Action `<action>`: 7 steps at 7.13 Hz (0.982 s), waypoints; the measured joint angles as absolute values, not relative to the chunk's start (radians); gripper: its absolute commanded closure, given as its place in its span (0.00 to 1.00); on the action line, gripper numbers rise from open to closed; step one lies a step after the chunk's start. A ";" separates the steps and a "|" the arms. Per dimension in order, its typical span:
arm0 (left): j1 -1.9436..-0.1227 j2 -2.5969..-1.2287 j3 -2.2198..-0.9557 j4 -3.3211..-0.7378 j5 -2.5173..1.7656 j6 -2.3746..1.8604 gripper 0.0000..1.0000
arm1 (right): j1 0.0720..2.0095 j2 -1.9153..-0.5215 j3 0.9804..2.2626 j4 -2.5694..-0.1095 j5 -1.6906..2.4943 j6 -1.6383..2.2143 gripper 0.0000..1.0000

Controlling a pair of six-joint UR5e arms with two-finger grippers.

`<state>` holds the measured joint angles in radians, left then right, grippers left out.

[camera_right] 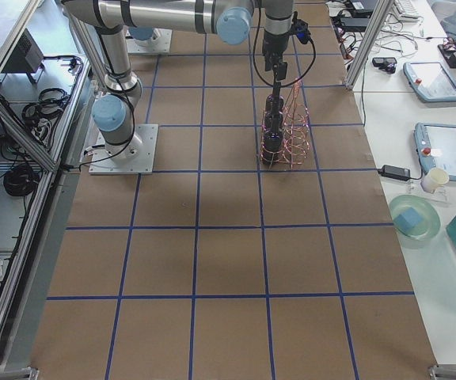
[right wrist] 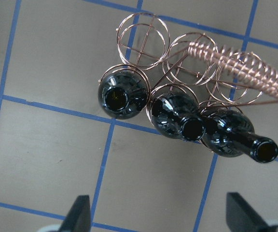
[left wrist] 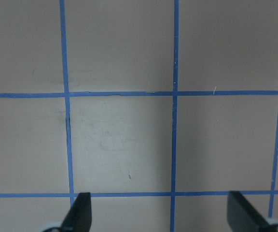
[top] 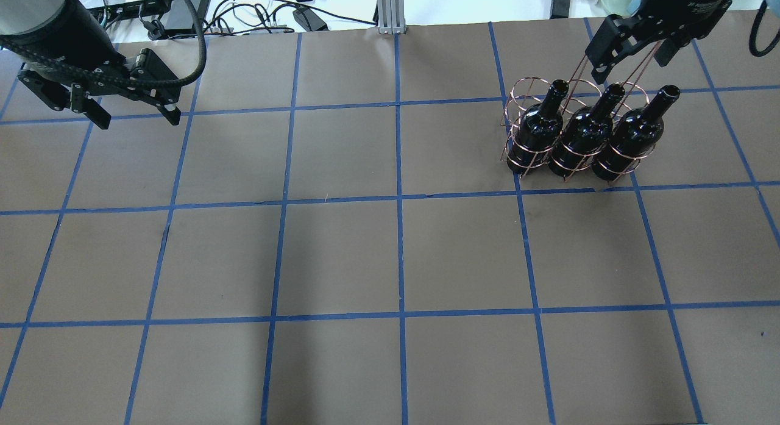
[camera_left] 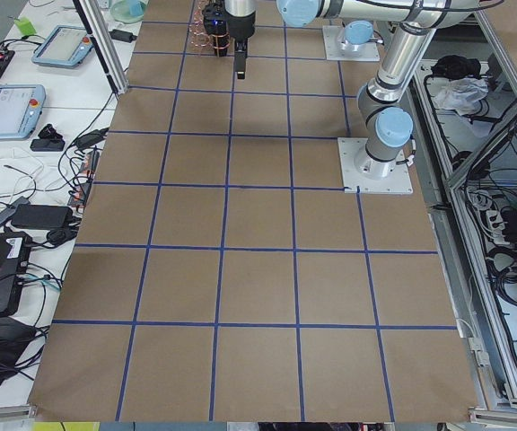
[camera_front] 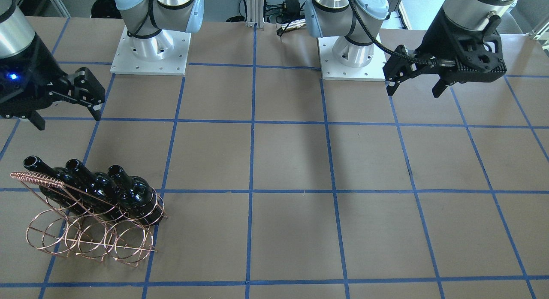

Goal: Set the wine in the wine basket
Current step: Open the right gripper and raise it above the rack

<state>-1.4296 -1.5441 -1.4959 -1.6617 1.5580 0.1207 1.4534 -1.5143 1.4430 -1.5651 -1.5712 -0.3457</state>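
Three glossy near-black wine bottles [top: 539, 129] [top: 586, 129] [top: 637, 132] stand necks up, side by side in the copper wire basket [top: 523, 91], filling the row of rings nearer the robot. The far row of rings is empty. They also show in the front view [camera_front: 133, 196] and in the right wrist view [right wrist: 182, 121], with the basket's twisted handle [right wrist: 245, 67] beside them. My right gripper [top: 631, 65] hangs above the basket, open and empty [right wrist: 160, 217]. My left gripper [top: 139, 117] is open and empty over bare table at the far left [left wrist: 160, 217].
The brown table top [top: 396, 260] carries a grid of blue tape lines. The two arm bases [camera_front: 150, 46] [camera_front: 354, 50] stand at the robot's edge. Cables and power bricks [top: 256, 16] lie beyond the table's far edge.
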 measured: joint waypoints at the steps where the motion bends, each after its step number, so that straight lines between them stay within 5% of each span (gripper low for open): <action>1: -1.434 -1.547 -1.496 -1.653 1.555 0.091 0.00 | 1.499 -1.559 1.444 -1.522 -1.574 -0.265 0.00; 7: -1.453 -1.545 -1.498 -1.647 1.564 0.057 0.00 | 1.650 -1.610 1.473 -1.495 -1.596 -0.025 0.00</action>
<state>-1.4526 -1.5448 -1.4977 -1.6470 1.5637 0.0566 1.6501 -1.6096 1.4734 -1.4948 -1.5957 -0.0251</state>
